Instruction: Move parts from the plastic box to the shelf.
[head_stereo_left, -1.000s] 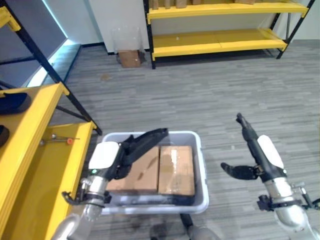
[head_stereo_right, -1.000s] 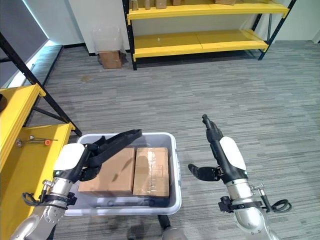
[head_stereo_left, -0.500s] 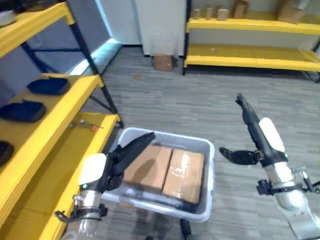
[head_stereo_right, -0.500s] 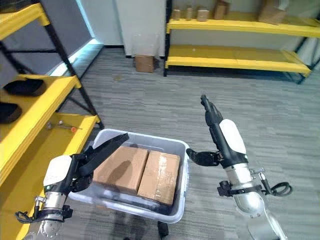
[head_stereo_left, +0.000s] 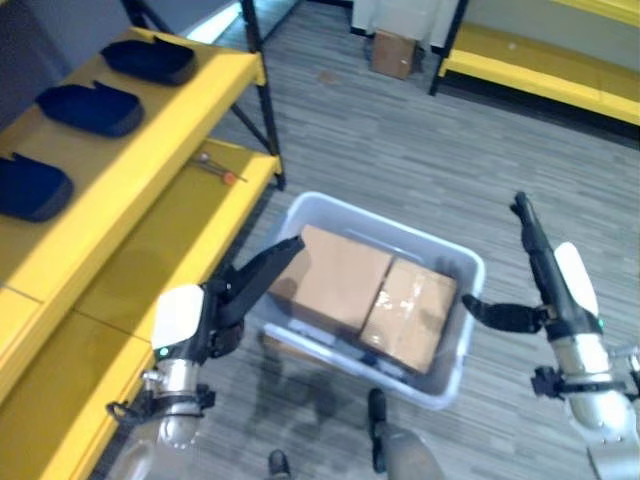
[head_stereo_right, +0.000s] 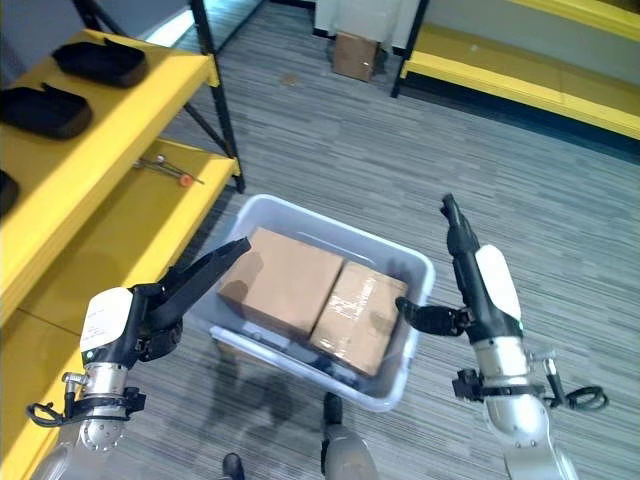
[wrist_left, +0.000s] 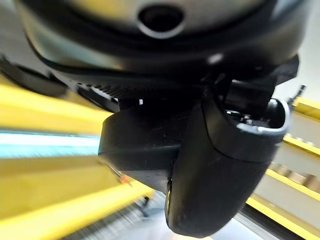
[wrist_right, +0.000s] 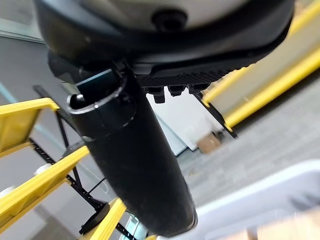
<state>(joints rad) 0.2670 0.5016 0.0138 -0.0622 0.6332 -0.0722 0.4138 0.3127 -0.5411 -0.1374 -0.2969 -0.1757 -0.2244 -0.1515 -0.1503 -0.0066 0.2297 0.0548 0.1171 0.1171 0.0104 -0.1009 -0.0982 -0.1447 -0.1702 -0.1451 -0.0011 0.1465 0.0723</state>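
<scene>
A grey plastic box (head_stereo_left: 462, 352) stands on the floor and holds two brown cardboard boxes side by side, one on the left (head_stereo_left: 335, 275) and one on the right (head_stereo_left: 410, 315). My left hand (head_stereo_left: 240, 290) is closed, its straight fingers reaching over the box's left rim towards the left cardboard box. My right hand (head_stereo_left: 548, 280) is open just outside the box's right wall, fingers pointing away from me and thumb (head_stereo_left: 495, 315) stretched towards the rim. Neither hand holds anything. A yellow shelf (head_stereo_left: 130, 180) runs along my left.
Three dark blue trays (head_stereo_left: 90, 105) lie on the left shelf's upper level. A small screwdriver (head_stereo_left: 215, 168) rests on its lower level. Another yellow shelf (head_stereo_left: 540, 65) stands at the far side, with a small carton (head_stereo_left: 392, 52) on the floor beside it.
The camera has swung left and downward, bringing the left shelf and its trays closer. Both hands keep the same pose at the plastic box's sides.
</scene>
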